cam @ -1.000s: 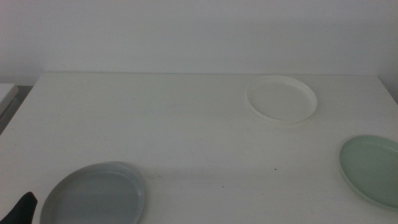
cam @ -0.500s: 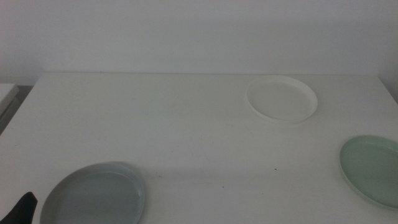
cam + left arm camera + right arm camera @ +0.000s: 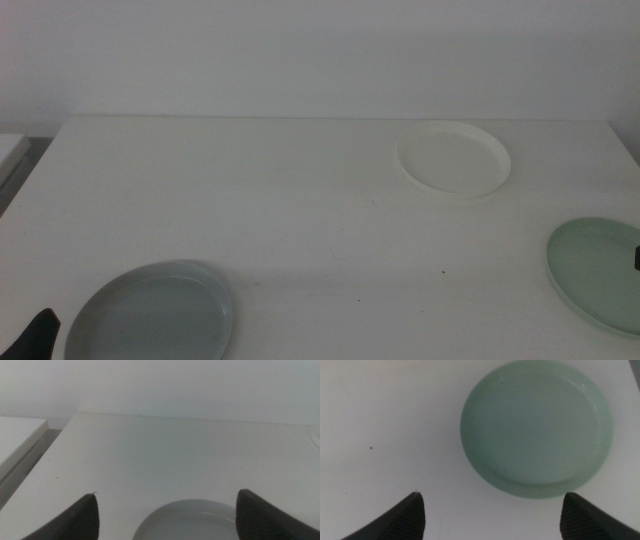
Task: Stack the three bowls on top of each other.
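Middle view: a white table (image 3: 250,200) carries three shallow bowls, none stacked yet, all well apart. The white bowl (image 3: 453,158) sits far from both grippers, toward the back wall. The grey-blue bowl (image 3: 152,314) lies just beside the left gripper (image 3: 33,335), of which only a dark tip shows at the bottom corner. The mint green bowl (image 3: 598,271) is cut off by the picture's side, and a small dark sliver at its outer edge is probably part of the right arm. All three bowls look empty.

Left wrist view: the left gripper (image 3: 167,515) has its two jaws spread wide, holding nothing. The grey-blue bowl (image 3: 187,521) lies ahead, between the jaw tips, empty, its near part out of frame.

Right wrist view: the right gripper (image 3: 492,512) looks down from above the table with jaws spread wide and nothing held. The mint green bowl (image 3: 536,427) lies just ahead of the tips, shifted toward one jaw, and holds nothing.

Risks, as a judgement: the rims are low, so a jaw coming down off-line could push a bowl across the smooth table instead of gripping it. A thin hold on one rim could let the bowl tip or slip during carrying.
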Robot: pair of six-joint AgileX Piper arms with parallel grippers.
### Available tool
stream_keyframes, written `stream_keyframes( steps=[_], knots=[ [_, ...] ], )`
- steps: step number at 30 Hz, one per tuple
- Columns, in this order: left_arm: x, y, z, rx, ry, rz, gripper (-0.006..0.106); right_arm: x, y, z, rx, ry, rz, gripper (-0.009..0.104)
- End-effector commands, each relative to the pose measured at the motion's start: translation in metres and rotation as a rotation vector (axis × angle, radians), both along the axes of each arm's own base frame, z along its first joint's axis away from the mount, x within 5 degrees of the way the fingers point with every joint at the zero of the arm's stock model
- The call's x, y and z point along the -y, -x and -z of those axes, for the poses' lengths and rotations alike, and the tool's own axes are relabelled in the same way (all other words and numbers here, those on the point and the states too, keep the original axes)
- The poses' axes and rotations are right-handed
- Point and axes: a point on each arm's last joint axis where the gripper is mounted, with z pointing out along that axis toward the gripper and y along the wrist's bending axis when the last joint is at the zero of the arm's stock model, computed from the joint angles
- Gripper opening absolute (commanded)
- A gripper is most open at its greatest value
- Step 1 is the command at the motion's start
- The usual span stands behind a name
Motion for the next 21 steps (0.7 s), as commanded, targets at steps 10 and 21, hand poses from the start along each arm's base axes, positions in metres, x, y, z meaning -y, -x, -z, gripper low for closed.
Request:
stream_keyframes(
  steps=[10,21],
  knots=[
    [0.000,0.000,-0.001,0.016,0.008,-0.001,0.094,0.014,-0.019,-0.028,-0.023,0.128,0.062,0.092],
    [0.000,0.000,-0.001,0.016,0.008,-0.001,0.094,0.068,-0.086,-0.010,-0.257,0.023,0.226,0.077]
  ],
)
